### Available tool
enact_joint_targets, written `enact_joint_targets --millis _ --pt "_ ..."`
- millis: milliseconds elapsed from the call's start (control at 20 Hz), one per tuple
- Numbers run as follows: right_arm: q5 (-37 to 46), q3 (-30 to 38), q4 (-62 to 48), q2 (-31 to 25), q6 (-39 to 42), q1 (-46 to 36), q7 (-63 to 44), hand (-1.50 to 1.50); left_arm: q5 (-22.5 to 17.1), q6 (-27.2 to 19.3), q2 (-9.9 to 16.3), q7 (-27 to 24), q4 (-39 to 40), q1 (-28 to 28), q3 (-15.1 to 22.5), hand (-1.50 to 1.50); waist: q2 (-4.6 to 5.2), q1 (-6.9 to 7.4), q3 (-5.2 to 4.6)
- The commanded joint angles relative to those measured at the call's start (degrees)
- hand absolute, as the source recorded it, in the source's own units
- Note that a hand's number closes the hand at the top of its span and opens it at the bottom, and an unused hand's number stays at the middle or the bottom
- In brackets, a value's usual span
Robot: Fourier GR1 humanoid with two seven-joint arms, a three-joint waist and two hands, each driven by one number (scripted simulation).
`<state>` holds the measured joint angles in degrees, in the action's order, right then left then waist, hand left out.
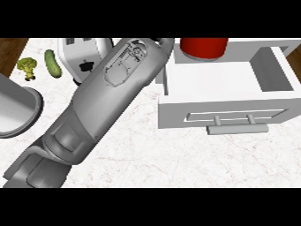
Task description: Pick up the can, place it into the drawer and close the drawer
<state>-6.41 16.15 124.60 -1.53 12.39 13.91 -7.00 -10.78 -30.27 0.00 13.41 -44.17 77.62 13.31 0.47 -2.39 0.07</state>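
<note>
The red can (205, 47) shows at the picture's top, over the back of the open white drawer (178, 90). Its upper part is cut off by the edge. I cannot tell whether it stands on the drawer's floor or hangs above it. A long grey forearm (110, 92) runs from the lower left up to a wrist (147, 44) just left of the can. The hand beyond that wrist lies outside the view. No black hand shows anywhere. The drawer is pulled far out, with its handle (237, 129) on the near front panel.
A white toaster (81, 53) stands behind the forearm, left of the drawer. Farther left on the marble counter lie a cucumber (52, 63) and a piece of broccoli (27, 66). A thick grey cylinder (6, 103), like a second forearm, fills the left edge.
</note>
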Motion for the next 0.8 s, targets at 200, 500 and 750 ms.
enact_joint_targets --millis 200,500,750 --pt "3.23 -5.1 2.01 1.45 -1.9 0.63 -1.05 -1.5 -7.19 -2.93 0.0 -4.21 10.04 6.1 5.38 1.5 0.23 -1.13 0.02" --pt "0.55 -1.65 0.71 -0.69 -0.85 -2.66 -2.61 -1.5 -12.24 -4.45 0.0 -3.61 12.62 8.34 10.03 1.5 0.29 -1.77 0.06" --pt "0.51 -0.93 -1.88 -0.43 0.34 -1.58 1.24 -1.5 -13.44 -4.55 0.0 -6.54 16.49 8.45 12.75 1.5 0.36 -1.93 0.09"
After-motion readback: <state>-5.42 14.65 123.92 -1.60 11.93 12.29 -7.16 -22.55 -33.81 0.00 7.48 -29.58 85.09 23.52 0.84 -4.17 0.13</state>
